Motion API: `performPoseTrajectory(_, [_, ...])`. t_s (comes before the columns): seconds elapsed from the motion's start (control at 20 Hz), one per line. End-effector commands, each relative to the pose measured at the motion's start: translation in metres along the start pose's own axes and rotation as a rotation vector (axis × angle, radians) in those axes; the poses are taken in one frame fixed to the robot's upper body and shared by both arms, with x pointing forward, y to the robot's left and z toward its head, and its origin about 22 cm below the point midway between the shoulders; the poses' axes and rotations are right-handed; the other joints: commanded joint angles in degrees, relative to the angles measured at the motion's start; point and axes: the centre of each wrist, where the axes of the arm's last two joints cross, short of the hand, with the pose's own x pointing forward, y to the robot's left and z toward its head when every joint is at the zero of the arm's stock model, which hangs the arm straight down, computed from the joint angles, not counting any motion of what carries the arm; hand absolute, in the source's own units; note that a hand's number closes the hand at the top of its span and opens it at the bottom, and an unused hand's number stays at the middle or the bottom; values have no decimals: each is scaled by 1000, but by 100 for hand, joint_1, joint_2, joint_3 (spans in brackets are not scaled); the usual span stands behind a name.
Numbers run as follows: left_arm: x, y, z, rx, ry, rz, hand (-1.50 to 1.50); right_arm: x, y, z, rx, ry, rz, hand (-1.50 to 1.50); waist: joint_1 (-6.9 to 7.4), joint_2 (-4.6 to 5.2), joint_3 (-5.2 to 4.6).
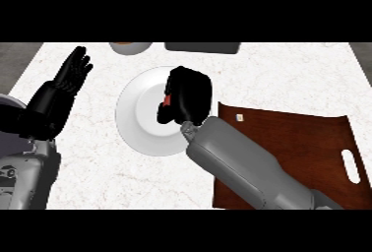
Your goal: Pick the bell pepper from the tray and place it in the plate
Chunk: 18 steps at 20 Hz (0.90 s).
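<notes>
My right robot hand [187, 96] hangs over the white plate [138, 120], fingers curled round the red bell pepper [167, 100]. The pepper is off the tray [305, 147]; only setting it down remains. My left robot hand [70, 71] rests open.

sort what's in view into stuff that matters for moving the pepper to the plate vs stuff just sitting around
Part of the job:
- bell pepper, a bit of red showing under the right hand
- plate
- tray

Just lying about:
- bowl at the counter's far edge
- dark object beside it
- left hand, resting open
</notes>
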Motion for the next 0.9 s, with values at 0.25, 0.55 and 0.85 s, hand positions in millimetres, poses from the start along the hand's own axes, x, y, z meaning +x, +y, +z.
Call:
performPoseTrajectory(0.25, [3,-5,-9,-3,-25,-2,0,-20,22,-35,-6,223,-130,-150,137,60,4])
performPoseTrajectory(0.55, [5,-19,-10,-61,-47,14,0,-33,30,-39,4,211,-250,-150,361,126,9])
performPoseTrajectory(0.85, [1,-22,-13,-52,-17,4,0,-22,23,-43,-145,133,-409,-150,317,115,8])
